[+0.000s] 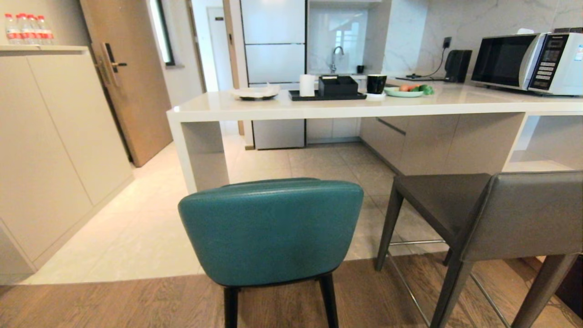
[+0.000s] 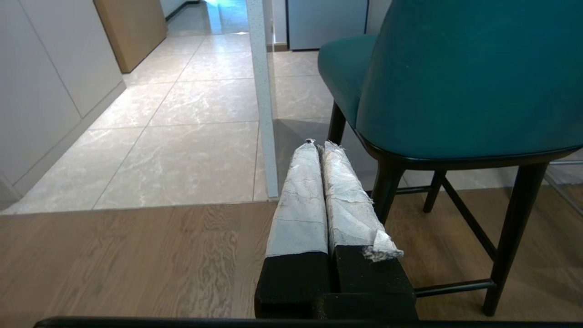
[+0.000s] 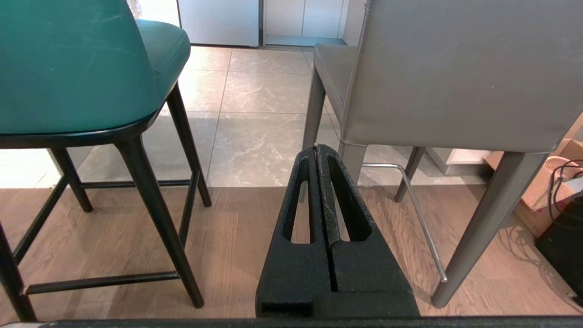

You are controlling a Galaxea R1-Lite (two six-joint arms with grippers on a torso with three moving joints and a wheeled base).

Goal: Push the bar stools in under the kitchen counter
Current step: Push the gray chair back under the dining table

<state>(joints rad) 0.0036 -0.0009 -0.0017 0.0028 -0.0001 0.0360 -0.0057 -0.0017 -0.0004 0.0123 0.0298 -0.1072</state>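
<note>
A teal bar stool [image 1: 273, 230] with a rounded back and thin black legs stands on the wood floor, pulled out from the white kitchen counter [image 1: 319, 109]. To its right stands a grey square-backed bar stool [image 1: 501, 214], also out from the counter. Neither gripper shows in the head view. In the left wrist view my left gripper [image 2: 319, 145] is shut and empty, low down, just left of the teal stool [image 2: 455, 77] and short of its leg. In the right wrist view my right gripper [image 3: 316, 148] is shut and empty, low between the teal stool [image 3: 73, 64] and the grey stool [image 3: 455, 68].
The counter's white side panel [image 1: 200, 155] stands ahead on the left. On the counter are a plate [image 1: 256, 92], a black tray [image 1: 325, 93], a cup [image 1: 376, 84] and a microwave [image 1: 528, 61]. A tall cabinet [image 1: 50, 150] lines the left wall. A box and cables [image 3: 555, 182] lie right of the grey stool.
</note>
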